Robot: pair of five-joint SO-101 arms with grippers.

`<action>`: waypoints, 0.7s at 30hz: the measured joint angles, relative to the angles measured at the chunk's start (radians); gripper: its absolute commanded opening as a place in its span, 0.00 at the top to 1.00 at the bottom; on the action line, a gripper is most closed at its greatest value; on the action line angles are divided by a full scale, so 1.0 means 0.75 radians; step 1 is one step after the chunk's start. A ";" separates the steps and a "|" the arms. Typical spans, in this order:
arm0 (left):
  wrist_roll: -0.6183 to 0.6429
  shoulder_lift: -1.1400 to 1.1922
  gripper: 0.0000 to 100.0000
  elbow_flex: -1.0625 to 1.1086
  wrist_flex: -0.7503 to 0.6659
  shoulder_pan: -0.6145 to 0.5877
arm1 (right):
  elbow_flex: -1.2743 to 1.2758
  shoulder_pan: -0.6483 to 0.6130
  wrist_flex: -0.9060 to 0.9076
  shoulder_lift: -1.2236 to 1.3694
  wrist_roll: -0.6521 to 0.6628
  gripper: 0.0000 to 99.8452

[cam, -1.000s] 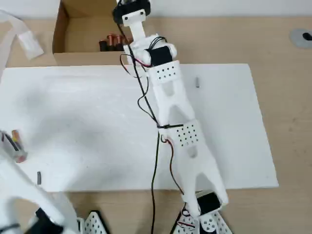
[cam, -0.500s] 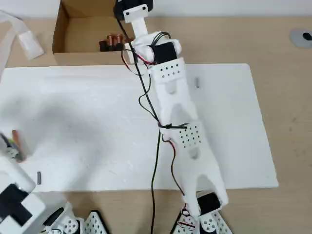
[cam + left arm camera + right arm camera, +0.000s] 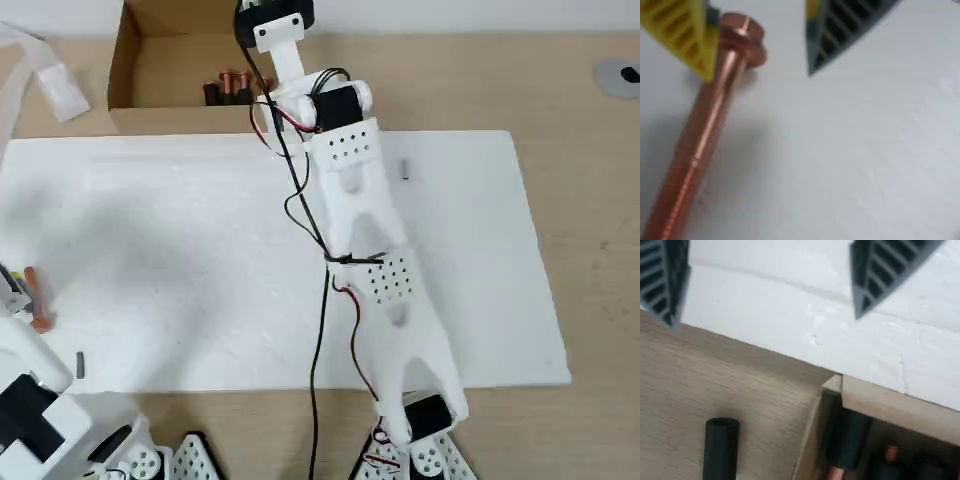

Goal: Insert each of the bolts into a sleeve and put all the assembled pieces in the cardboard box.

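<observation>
The smooth copper bolt has a flanged hex head.

A light wood-grain desk is carrying a white foam sheet, which is covering most of its middle. A white wall is running along the desk's far edge. A grey round fitting is sitting near the far right corner.

Copper bolt, white foam sheet
</observation>
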 measured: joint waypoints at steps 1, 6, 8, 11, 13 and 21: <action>0.000 0.000 0.87 0.000 -0.006 0.000 | 0.000 0.000 0.000 0.000 0.000 0.74; 0.023 0.000 0.87 0.008 -0.074 0.027 | 0.000 0.000 0.000 0.000 0.000 0.74; 0.041 0.000 0.87 0.031 -0.102 0.041 | 0.000 0.000 0.000 0.000 0.000 0.74; 0.051 0.000 0.87 0.063 -0.131 0.076 | 0.000 0.000 0.000 0.000 0.000 0.74; 0.051 0.000 0.87 0.084 -0.151 0.094 | 0.000 0.000 0.000 0.000 0.000 0.74; 0.051 0.000 0.87 0.110 -0.225 0.104 | 0.000 0.000 0.000 0.000 0.000 0.74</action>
